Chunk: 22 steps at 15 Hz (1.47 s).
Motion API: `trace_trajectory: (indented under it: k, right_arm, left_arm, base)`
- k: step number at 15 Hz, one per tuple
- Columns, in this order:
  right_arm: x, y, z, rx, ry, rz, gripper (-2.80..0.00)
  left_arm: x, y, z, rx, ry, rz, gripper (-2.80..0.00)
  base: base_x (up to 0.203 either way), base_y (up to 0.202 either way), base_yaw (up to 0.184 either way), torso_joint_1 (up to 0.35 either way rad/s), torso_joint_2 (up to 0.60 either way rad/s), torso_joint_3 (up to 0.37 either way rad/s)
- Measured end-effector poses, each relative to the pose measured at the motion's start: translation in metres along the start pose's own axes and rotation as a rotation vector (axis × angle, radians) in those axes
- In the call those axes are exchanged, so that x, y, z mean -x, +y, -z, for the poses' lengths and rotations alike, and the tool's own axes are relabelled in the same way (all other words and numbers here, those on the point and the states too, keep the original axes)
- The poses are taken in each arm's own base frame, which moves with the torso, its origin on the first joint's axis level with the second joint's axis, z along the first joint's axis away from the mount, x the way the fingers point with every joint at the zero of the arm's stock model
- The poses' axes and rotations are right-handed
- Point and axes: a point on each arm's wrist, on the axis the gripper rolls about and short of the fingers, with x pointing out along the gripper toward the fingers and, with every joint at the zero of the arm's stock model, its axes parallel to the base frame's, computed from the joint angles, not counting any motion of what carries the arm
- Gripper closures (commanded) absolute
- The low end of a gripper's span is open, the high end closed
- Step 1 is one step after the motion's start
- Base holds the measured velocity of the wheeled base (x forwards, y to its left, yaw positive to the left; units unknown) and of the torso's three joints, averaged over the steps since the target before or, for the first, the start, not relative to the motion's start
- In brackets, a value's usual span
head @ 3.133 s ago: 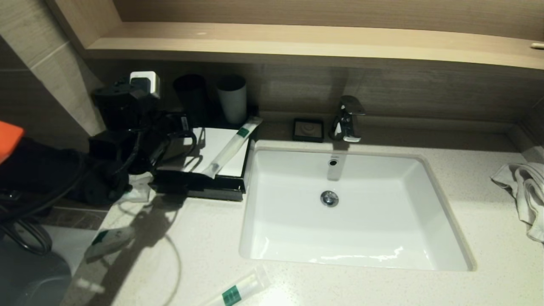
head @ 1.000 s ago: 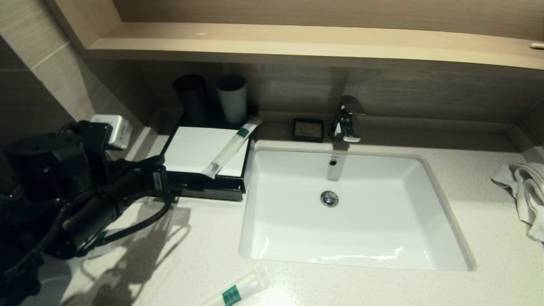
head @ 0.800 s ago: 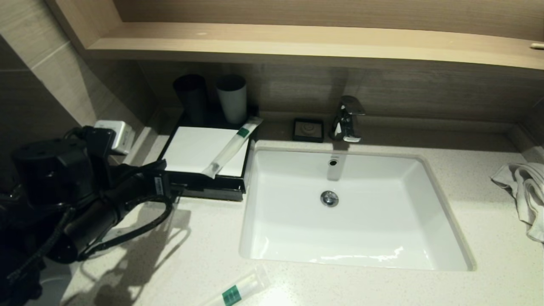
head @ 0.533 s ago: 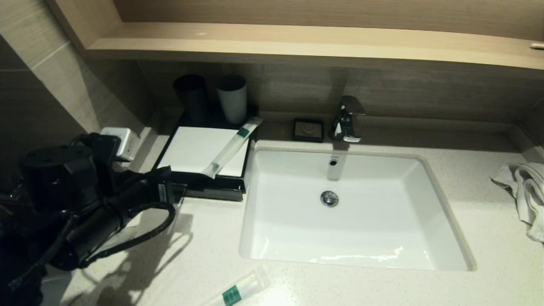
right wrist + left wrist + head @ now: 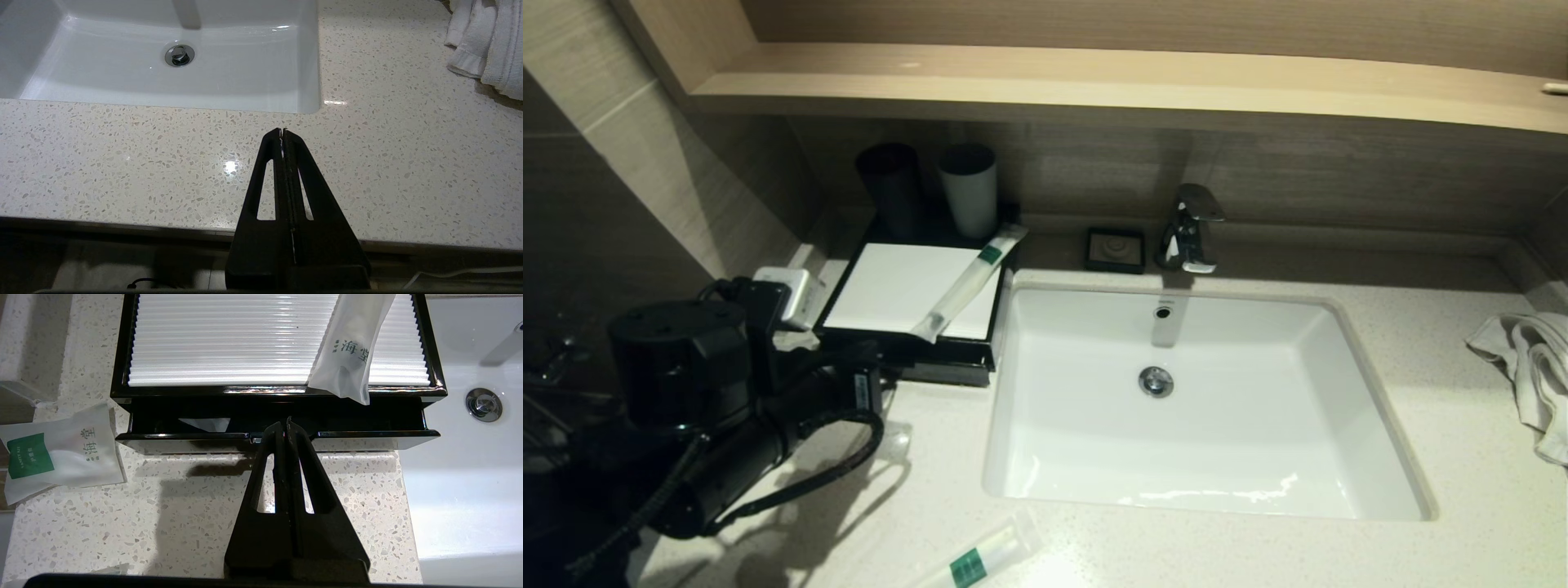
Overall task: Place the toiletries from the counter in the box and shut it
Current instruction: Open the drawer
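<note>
1. Looking from the head view, I see the left gripper [image 5: 870, 371] low in front of the box [image 5: 915, 286], which sits on the counter [image 5: 1094, 547] beside the basin [image 5: 1201, 408]. One long tube [image 5: 968, 282] lies across the box top. Another tube [image 5: 980, 555] lies near the counter's front edge.
2. Looking from the left wrist view, the left gripper [image 5: 287, 424] has its claw pinched tight with nothing in it, its tip right at the drawer [image 5: 278, 435] front. The drawer is pulled out a little, and something white [image 5: 204, 423] shows inside. A flat sachet [image 5: 61, 451] lies beside the box; its green label reads "VANITY KIT". I think the next job is pulling the drawer wider or fetching a packet.
3. Looking from the right wrist view, the right gripper [image 5: 282, 132] waits over bare counter, pinched tight, near a towel [image 5: 486, 41].
</note>
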Motion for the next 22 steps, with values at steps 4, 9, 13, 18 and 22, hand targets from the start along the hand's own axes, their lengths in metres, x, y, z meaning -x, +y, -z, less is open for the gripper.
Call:
trace_trajectory:
  k: [4, 9, 13, 18, 22]
  right_arm:
    - [0.0, 0.0, 0.0, 0.0, 0.0, 0.0, 0.0]
    - [0.0, 0.0, 0.0, 0.0, 0.0, 0.0, 0.0]
    - [0.0, 0.0, 0.0, 0.0, 0.0, 0.0, 0.0]
    - [0.0, 0.0, 0.0, 0.0, 0.0, 0.0, 0.0]
    - [0.0, 0.0, 0.0, 0.0, 0.0, 0.0, 0.0]
  left_arm:
    - [-0.004, -0.008, 0.007, -0.014, 0.025, -0.021, 0.0]
    - [-0.008, -0.017, 0.013, -0.027, 0.045, -0.035, 0.0]
    - [-0.014, -0.019, 0.017, -0.031, 0.06, -0.052, 0.0]
    - [-0.017, -0.02, 0.018, -0.034, 0.068, -0.06, 0.0]
    - [-0.02, -0.02, 0.019, -0.037, 0.076, -0.066, 0.0]
  base:
    - [0.0, 0.0, 0.0, 0.0, 0.0, 0.0]
    - [0.0, 0.0, 0.0, 0.0, 0.0, 0.0]
    - [0.0, 0.0, 0.0, 0.0, 0.0, 0.0]
    - [0.0, 0.0, 0.0, 0.0, 0.0, 0.0]
    - [0.0, 0.0, 0.0, 0.0, 0.0, 0.0]
